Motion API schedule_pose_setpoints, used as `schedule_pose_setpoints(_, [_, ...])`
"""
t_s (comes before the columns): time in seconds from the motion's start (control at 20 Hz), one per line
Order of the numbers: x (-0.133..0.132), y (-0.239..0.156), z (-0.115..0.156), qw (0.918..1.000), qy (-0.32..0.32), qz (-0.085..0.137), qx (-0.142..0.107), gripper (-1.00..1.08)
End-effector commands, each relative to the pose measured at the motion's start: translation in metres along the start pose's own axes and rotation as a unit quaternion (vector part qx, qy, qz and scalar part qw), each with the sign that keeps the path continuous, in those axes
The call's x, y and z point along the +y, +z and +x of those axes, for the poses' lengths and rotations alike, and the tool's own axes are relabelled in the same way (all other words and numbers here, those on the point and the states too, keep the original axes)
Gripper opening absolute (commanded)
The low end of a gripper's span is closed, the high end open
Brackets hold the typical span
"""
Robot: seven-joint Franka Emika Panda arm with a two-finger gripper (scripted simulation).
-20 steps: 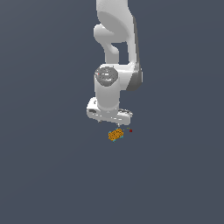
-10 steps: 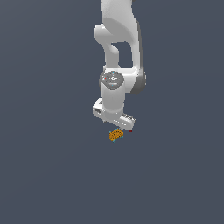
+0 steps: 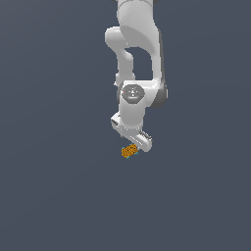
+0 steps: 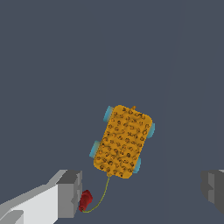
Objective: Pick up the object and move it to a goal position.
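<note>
The object [image 4: 124, 142] looks matt and rough, dark-speckled orange; the gripper [image 4: 142, 194] fingers smooth matt grey.

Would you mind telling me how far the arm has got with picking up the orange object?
Done: the end effector is positioned over the orange object, close above it in the exterior view. In hand: nothing yet; the fingers stand wide apart and the object lies beyond them, ungrasped. Left: descending, gripping, lifting and carrying it to the goal.
</note>
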State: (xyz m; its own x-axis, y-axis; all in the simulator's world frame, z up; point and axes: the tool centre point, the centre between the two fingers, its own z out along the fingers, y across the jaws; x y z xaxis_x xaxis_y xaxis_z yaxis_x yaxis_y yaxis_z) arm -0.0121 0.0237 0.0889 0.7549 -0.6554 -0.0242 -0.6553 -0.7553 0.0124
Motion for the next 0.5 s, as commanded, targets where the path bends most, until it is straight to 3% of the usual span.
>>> schedule_pose_setpoints(0.0, [-0.003,0.004,-0.003,0.9995,0.032,0.001,0.002,1.0])
schedule_pose_setpoints(0.45, [-0.013,0.017,-0.012,0.9914,0.13,0.006,0.008,1.0])
